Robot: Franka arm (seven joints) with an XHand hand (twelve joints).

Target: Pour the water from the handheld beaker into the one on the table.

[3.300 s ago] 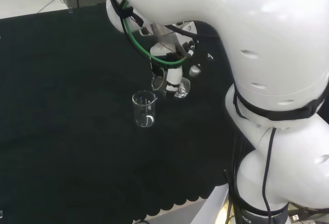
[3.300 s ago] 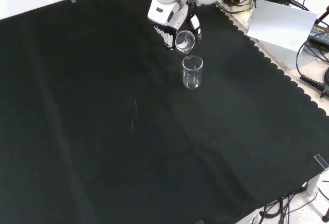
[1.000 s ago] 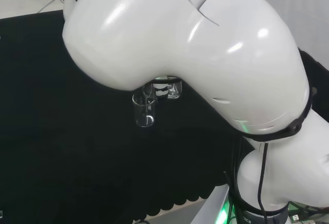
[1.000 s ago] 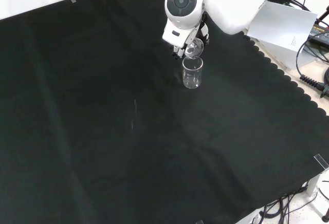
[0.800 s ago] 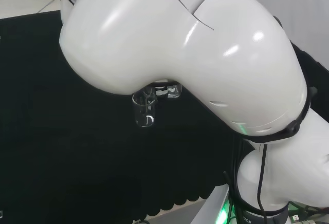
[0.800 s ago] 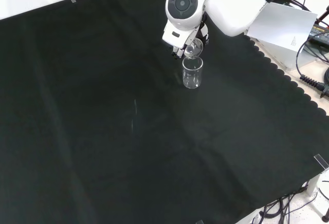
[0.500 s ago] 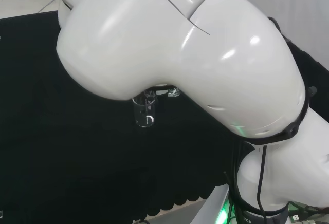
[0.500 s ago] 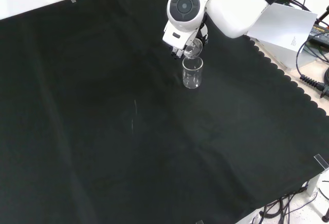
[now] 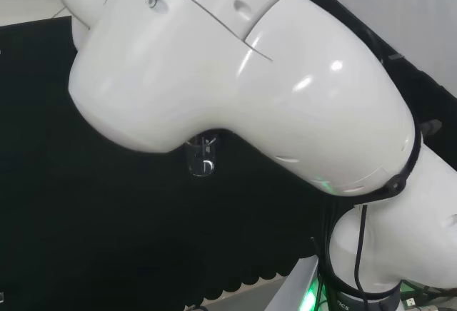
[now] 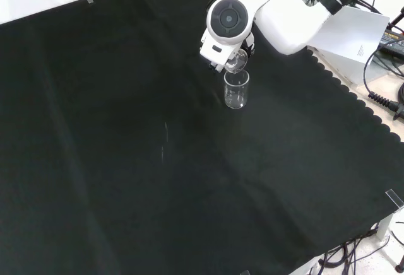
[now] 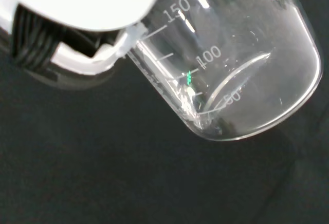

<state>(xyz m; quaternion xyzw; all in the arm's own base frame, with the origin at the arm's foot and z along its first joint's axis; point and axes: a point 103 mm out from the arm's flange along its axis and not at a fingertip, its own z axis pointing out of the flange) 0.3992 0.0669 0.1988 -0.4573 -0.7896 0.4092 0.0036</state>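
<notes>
A clear beaker (image 10: pixel 236 90) stands upright on the black cloth; in the head view its lower part (image 9: pixel 201 160) shows under the big white arm link. Just above its rim, the handheld beaker (image 10: pixel 235 63) is tipped steeply, mouth toward the standing one. In the wrist view the handheld beaker (image 11: pixel 231 64) lies slanted with printed marks along its wall, and the hand (image 11: pixel 85 62) is curled against its side. A few drops cling near its base; I cannot tell whether water is running out. In the front view the arm's link with the round grey cap (image 10: pixel 226 17) covers most of the hand.
The cloth's scalloped edge (image 10: pixel 341 89) runs along the right of the front view, with a grey box (image 10: pixel 350 32) and cables beyond it. The arm's white links (image 9: pixel 235 75) hang over the beakers in the head view.
The arm's link has swung lower and farther across the head view and now hides the handheld beaker. That beaker has tipped further over the standing one, which has not moved.
</notes>
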